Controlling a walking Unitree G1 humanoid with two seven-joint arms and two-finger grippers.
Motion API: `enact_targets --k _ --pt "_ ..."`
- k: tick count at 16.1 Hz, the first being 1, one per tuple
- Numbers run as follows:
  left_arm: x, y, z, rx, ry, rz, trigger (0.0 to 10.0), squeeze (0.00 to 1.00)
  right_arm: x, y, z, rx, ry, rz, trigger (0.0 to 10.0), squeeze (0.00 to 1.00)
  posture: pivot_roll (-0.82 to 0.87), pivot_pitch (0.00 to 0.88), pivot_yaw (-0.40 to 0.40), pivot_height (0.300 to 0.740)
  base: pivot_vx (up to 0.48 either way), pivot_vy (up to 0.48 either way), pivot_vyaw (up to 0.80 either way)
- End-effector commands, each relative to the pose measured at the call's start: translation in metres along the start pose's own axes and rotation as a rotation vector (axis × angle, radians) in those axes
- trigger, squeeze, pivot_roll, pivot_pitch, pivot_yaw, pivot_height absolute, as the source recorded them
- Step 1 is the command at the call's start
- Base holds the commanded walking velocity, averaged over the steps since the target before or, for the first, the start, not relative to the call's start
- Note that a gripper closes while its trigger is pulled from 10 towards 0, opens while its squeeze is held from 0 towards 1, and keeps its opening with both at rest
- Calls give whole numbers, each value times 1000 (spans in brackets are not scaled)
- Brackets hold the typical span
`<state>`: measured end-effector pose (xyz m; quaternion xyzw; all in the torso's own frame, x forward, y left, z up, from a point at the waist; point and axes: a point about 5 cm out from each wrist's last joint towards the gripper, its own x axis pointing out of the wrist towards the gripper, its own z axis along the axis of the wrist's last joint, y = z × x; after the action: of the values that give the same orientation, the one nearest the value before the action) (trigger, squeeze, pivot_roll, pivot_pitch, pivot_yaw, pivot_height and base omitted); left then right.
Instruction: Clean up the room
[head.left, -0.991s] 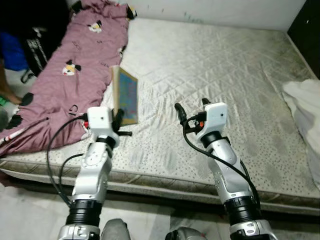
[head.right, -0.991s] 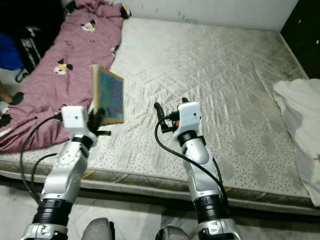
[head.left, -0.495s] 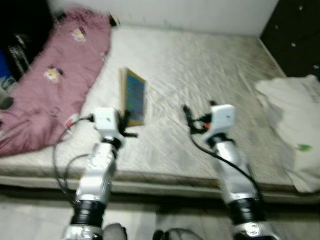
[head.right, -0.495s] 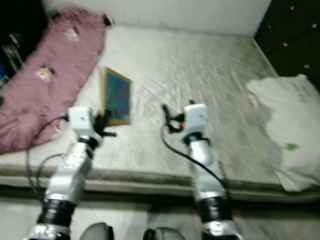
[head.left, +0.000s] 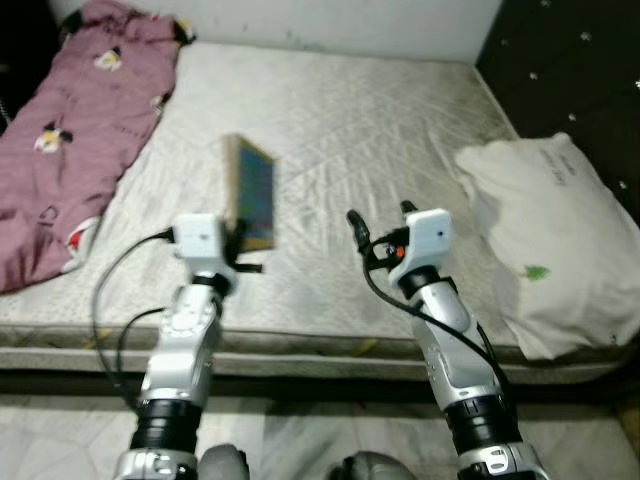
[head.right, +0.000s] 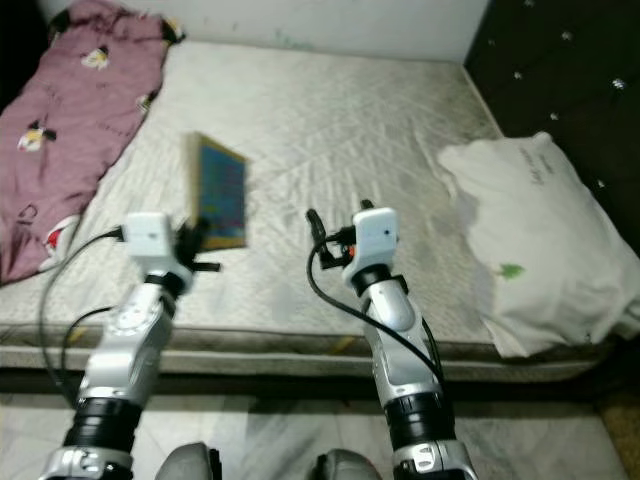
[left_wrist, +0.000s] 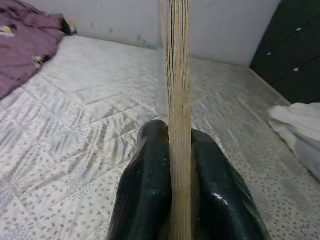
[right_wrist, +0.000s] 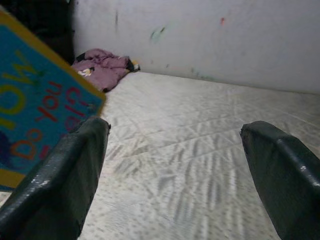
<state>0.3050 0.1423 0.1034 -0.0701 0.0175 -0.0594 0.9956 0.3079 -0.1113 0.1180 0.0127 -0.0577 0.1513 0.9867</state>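
The left gripper (left_wrist: 180, 165) is clamped on a book (head.left: 252, 190), holding it upright on edge above the near left part of the bed (head.left: 360, 110). The right gripper (head.left: 380, 218) hovers beside it, fingers spread wide apart. A purple blanket (head.left: 70, 120) lies far left, a white pillow (head.left: 545, 250) right.
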Motion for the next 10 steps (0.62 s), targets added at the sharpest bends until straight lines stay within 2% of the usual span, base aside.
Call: enact_targets --k 1,2,8,10 --pt "4 -13 9 -8 -44 -41 10000 0 -2 -10 1 -13 1 -27 10000 0 -13 61 -42 740 0 -322 0" --pt "4 -14 9 -9 -44 -42 10000 0 -1 -10 1 -14 1 -27 10000 0 -13 61 -42 740 0 -315 0" --pt "3 -17 13 -48 -83 -79 10000 0 -1 -10 1 -17 1 -21 10000 0 -12 58 -42 740 0 0 0" --pt "3 -17 13 -51 -83 -86 10000 0 -2 -10 1 -18 2 -21 10000 0 -12 56 -43 740 285 0 0"
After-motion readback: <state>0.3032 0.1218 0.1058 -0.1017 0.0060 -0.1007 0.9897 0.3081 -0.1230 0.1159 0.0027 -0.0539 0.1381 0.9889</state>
